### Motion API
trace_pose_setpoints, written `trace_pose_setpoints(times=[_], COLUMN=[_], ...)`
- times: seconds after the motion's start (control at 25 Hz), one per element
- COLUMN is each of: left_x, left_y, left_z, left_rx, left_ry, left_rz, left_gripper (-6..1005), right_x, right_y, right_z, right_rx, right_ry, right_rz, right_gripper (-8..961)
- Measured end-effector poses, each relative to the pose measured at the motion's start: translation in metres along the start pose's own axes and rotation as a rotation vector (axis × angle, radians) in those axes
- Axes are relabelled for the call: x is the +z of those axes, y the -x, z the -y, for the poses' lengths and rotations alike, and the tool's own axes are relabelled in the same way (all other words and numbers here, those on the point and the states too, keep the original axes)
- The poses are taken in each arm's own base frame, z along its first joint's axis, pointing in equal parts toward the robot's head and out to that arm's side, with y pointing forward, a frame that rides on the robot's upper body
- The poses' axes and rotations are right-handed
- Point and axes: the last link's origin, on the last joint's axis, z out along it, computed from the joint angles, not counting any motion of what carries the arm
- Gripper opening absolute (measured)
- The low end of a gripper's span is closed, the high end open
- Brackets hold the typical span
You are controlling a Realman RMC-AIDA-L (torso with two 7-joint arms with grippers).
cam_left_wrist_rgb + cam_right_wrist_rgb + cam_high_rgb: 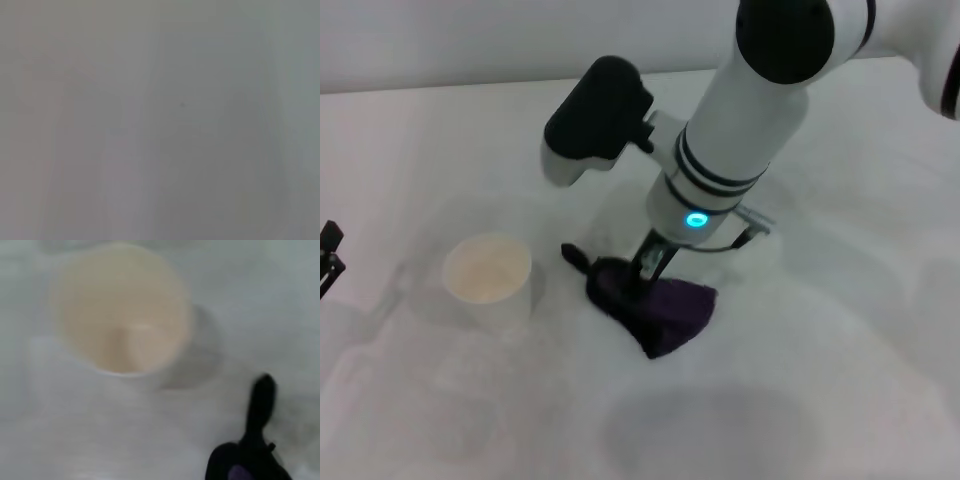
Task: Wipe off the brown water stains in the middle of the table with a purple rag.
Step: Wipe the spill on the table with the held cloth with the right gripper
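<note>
1. We are looking down from our head camera at a wide white counter (pixel 840 330), and we are using the white paper cup (pixel 487 280) as our landmark for every place.
2. The cup is standing upright and open, with a pale cream inside; our right wrist camera is also showing it (pixel 120 310) from above.
3. The purple rag (pixel 655 305) is lying bunched on the counter just to the right of the cup, close to it but not touching.
4. A short black loop tab (pixel 575 257) is sticking out of the rag on the side facing the cup; the right wrist camera is showing the same tab (pixel 261 405) next to the rag's dark edge (pixel 245 467).
5. Our right hand (pixel 650 265) is reaching straight down onto the rag, and its dark fingers are pinching the cloth at the end nearer the cup.
6. We cannot make out any brown stain; if it is there, the rag and arm are covering it.
7. Our left hand (pixel 330 255) is showing only as a dark sliver well to the left of the cup, and we cannot tell whether it is spread or pressed together.
8. Our left wrist camera is showing only blank grey-white surface.
</note>
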Motion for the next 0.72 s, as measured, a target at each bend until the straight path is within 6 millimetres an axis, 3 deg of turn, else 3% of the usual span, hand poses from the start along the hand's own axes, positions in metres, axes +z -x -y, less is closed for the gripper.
trace_pose_setpoints(times=[0.16, 0.28, 0.72], left_x=[0.000, 0.001, 0.008], left_y=[0.000, 0.000, 0.001], left_z=[0.001, 0.002, 0.003], left_rx=[0.000, 0.000, 0.002], left_ry=[-0.007, -0.011, -0.014], left_rz=[0.000, 0.000, 0.011], left_gripper=[873, 873, 872], right_x=[-0.006, -0.013, -0.028], right_y=[0.003, 0.000, -0.040], right_z=[-0.014, -0.013, 0.044], right_rx=[-0.022, -0.003, 0.148], right_ry=[0.062, 0.082, 0.005], right_rz=[0.044, 0.089, 0.157], right_gripper=[112, 113, 119])
